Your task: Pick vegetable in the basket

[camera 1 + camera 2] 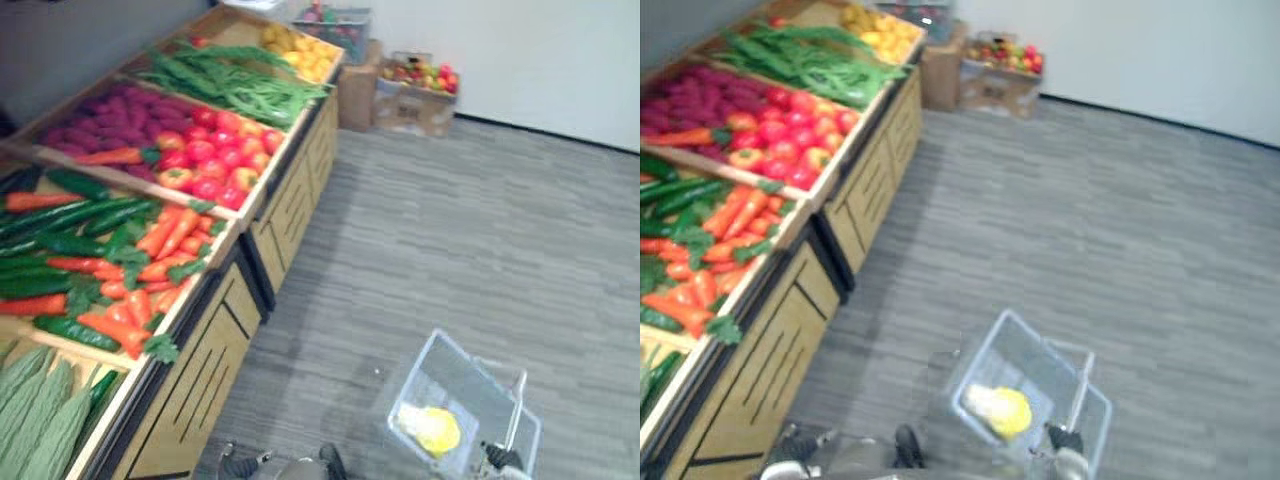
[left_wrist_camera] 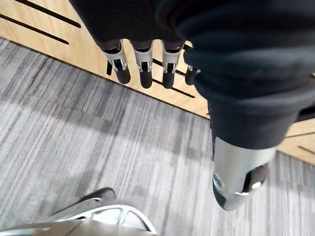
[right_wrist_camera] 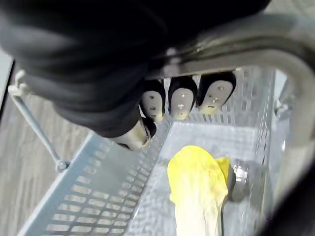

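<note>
**Firm Hold, Light Load**

The right hand (image 3: 179, 101) curls its dark-tipped fingers round the smooth grey handle (image 3: 256, 46) of a pale, perforated plastic basket (image 3: 98, 196), where a yellow-and-cream vegetable (image 3: 197, 182) lies. The left hand (image 2: 142, 69) hangs slack and holds nothing beside the slotted wooden counter (image 2: 59, 44), above streaked grey carpet (image 2: 98, 132).

I'm seeing a pale blue-grey basket (image 1: 460, 385), rows of slots patterning its walls, and inside it a yellow vegetable (image 3: 197, 182) fading to cream. The floor (image 1: 450, 230) is grey and finely streaked. The stand (image 1: 200, 380) is light wood with dark slits. Carrots (image 1: 165, 240) are orange with green tops, cucumbers (image 1: 70, 215) dark green.
</note>
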